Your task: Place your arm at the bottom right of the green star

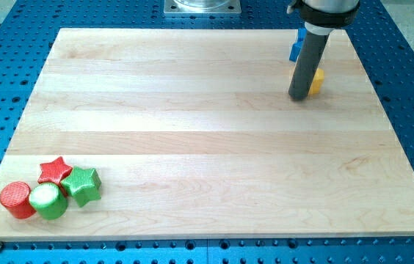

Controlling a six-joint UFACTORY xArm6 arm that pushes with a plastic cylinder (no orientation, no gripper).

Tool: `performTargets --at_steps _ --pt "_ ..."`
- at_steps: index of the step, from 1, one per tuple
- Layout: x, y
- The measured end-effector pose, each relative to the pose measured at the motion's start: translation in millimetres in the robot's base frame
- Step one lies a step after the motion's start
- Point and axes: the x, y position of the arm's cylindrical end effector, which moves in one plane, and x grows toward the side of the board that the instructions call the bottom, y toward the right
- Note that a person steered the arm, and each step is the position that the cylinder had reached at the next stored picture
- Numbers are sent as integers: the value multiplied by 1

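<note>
The green star (pixel 83 184) lies near the board's bottom left corner, in a tight cluster with a red star (pixel 55 170), a green cylinder (pixel 48 200) and a red cylinder (pixel 17 199). My tip (pixel 299 96) is far away at the view's upper right, on the board. The rod hides much of a yellow block (pixel 316 80) just to its right and a blue block (pixel 295 48) behind it.
The wooden board (pixel 207 132) lies on a blue perforated table. A metal mount (pixel 202 7) sits at the view's top centre.
</note>
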Motion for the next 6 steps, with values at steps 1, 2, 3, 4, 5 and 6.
performTargets --at_steps 1,2,3,4,5,6 --pt "53 -25" --pt "139 -61" --pt "208 -99" --pt "242 -118" --pt "242 -118" --pt "241 -171"
